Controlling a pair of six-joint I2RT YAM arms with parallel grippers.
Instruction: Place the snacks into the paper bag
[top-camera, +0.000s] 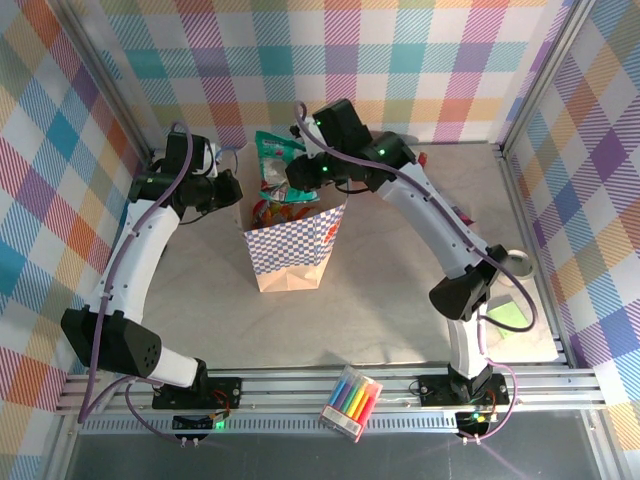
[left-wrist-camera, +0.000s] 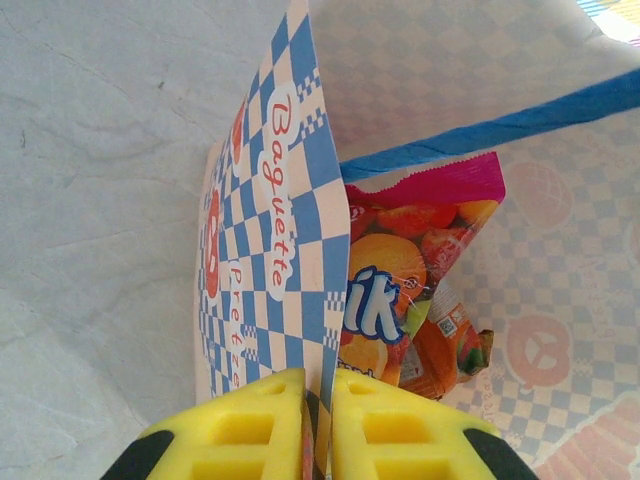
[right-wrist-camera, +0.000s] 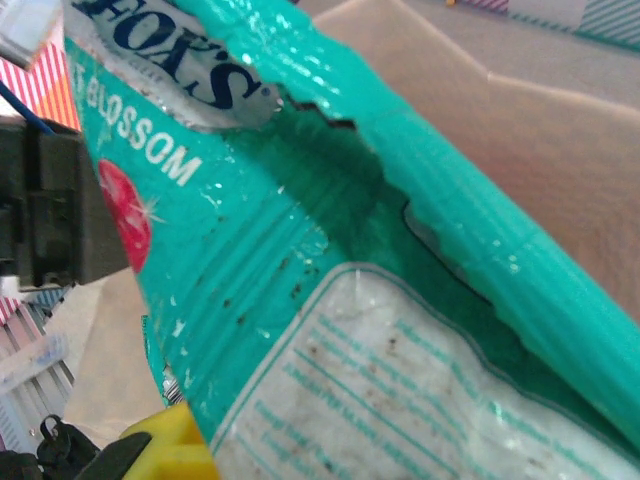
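Your left gripper pinches the paper bag by its rim. Your right gripper clamps the teal packet: light, slick, crinkly, so hold its sealed edge.

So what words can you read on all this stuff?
"Baguette" on the paper bag, checkered band.
"Pret", rest unclear, lower on that band.
"ik", partly hidden, on the candy packet.
"BLOSSOM" and "HOL'S", cut off, on the teal packet.
Its small print: too blurred to read.

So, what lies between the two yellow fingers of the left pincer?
A checkered wall of the paper bag, clamped by the left pincer; the left wrist view shows it.
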